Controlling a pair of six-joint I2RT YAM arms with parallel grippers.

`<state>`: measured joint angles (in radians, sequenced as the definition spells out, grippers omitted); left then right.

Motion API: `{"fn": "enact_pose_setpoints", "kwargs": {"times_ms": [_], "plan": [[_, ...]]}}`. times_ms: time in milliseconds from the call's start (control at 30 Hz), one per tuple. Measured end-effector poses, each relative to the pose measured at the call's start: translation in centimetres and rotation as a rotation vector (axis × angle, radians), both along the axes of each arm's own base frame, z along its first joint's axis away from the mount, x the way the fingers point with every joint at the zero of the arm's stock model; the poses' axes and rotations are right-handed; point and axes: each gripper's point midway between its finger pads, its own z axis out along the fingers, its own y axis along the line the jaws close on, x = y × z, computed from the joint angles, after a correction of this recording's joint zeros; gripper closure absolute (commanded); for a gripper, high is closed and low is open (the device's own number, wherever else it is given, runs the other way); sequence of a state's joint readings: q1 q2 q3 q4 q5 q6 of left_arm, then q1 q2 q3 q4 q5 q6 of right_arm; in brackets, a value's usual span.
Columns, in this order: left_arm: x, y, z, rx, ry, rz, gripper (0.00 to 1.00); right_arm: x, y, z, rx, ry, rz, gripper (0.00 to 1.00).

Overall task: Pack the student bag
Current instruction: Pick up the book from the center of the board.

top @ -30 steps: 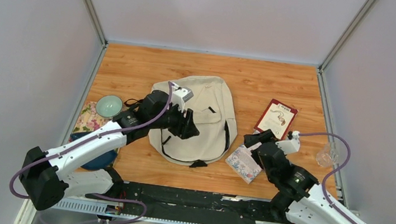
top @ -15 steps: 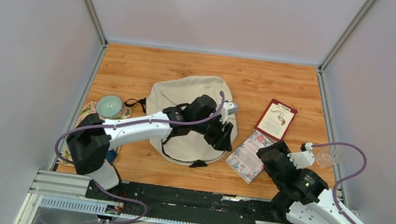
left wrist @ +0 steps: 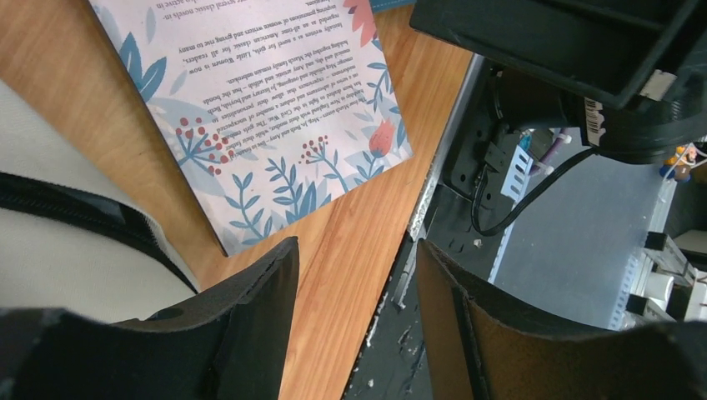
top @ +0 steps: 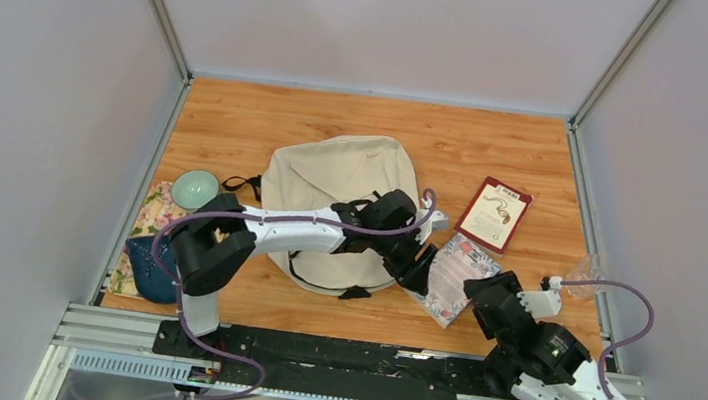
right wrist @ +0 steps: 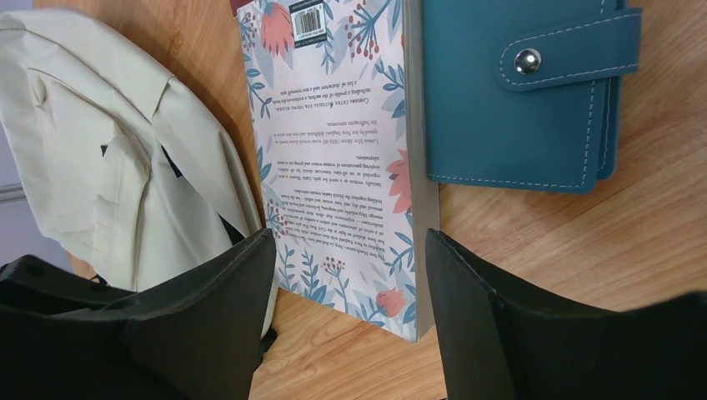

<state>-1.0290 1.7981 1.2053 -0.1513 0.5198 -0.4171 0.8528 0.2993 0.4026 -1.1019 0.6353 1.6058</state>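
- Your student bag point(top: 332, 182) lies flat in the middle of the desk point(top: 239, 116).
- Your left gripper point(left wrist: 354, 283) hangs low between the bag's right side and a floral book point(top: 463, 268), jaws well apart, nothing in them.
- The book lies just right of the bag, back cover up.
- Your right gripper point(right wrist: 346, 275) faces the book's near corner, jaws wide, gripping nothing.
- A teal wallet point(right wrist: 517, 92) sits against the book's right edge.
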Motion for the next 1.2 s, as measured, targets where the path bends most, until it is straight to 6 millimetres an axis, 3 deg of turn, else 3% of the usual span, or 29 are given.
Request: {"fn": "enact_pose_setpoints", "kwargs": {"times_ms": [200, 433, 667, 867, 1200], "plan": [[0.6, -1.0, -1.8, 0.032, -0.002, 0.0, 0.38, 0.0, 0.1, -0.1, 0.004, 0.0, -0.001, 0.31], [2.8, -1.8, -3.3, 0.075, -0.069, 0.052, 0.34, 0.1, 0.7, -0.5, -0.008, 0.031, 0.011, 0.3], [5.0, -2.0, -4.0, 0.104, -0.115, 0.108, 0.33, 0.4, 1.3, -0.5, 0.017, 0.025, 0.02, 0.28], [6.0, -1.4, -6.1, 0.136, -0.044, 0.146, 0.33, 0.5, 1.5, -0.4, 0.023, 0.02, 0.021, 0.28], [5.3, -1.3, -6.4, 0.095, 0.064, 0.138, 0.33, 1.1, 1.5, -2.0, -0.09, 0.071, 0.03, 0.3]]}}
